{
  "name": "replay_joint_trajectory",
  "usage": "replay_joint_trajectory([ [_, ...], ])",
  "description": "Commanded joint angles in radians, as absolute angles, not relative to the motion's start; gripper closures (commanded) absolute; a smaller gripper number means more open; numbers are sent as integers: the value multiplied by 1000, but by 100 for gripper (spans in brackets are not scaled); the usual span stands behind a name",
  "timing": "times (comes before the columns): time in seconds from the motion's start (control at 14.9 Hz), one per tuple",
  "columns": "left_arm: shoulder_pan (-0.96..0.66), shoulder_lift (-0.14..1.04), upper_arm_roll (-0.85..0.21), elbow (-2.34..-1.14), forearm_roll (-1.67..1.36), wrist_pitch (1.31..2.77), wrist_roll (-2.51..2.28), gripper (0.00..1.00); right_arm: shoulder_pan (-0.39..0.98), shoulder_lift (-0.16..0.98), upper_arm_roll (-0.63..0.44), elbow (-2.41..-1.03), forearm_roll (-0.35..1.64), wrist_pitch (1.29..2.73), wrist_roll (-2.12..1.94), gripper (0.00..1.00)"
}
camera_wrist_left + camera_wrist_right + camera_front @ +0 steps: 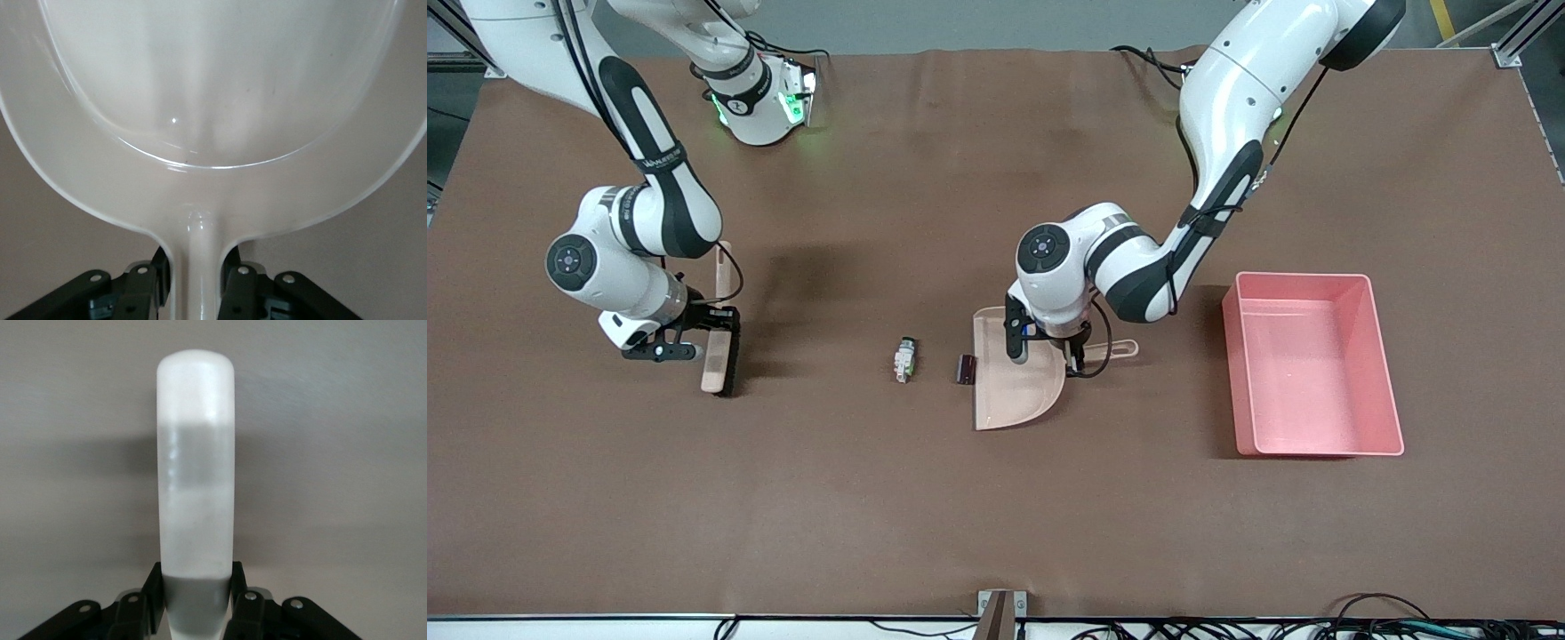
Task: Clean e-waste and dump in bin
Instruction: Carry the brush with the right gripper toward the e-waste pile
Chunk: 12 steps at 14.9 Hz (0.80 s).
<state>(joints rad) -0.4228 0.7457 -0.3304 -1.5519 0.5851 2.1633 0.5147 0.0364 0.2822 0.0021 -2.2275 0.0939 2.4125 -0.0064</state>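
The e-waste is two tiny pieces on the brown table: a whitish component with green and dark bits (905,359) and a dark brown-maroon block (964,369) right at the open lip of the beige dustpan (1014,391). My left gripper (1080,354) is shut on the dustpan's handle; the left wrist view shows the pan (213,87) and the gripper (197,287) round the handle. My right gripper (713,322) is shut on a beige brush with black bristles (719,360), toward the right arm's end; the right wrist view shows its back (195,467). The pink bin (1383,373) stands empty toward the left arm's end.
The brown mat covers the whole table. A metal bracket (1000,613) and cables lie along the table edge nearest the front camera. The right arm's base (760,102) glows green at the top.
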Motion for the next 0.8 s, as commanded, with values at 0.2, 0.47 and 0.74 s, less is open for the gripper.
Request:
replay_joint_trajectory([
  [0.2,-430,753,-328,-1537,600,2166,528,79,211,252,8,-2209,101,2436,240,99],
  [0.47,-431,752,-328,-1539,601,2155,532,79,331,264,8,-2218,101,2578,421,100],
  [0.74,-445,753,-328,-1539,604,2137,561,79,411,345,8,-2214,116,2698,463,100],
])
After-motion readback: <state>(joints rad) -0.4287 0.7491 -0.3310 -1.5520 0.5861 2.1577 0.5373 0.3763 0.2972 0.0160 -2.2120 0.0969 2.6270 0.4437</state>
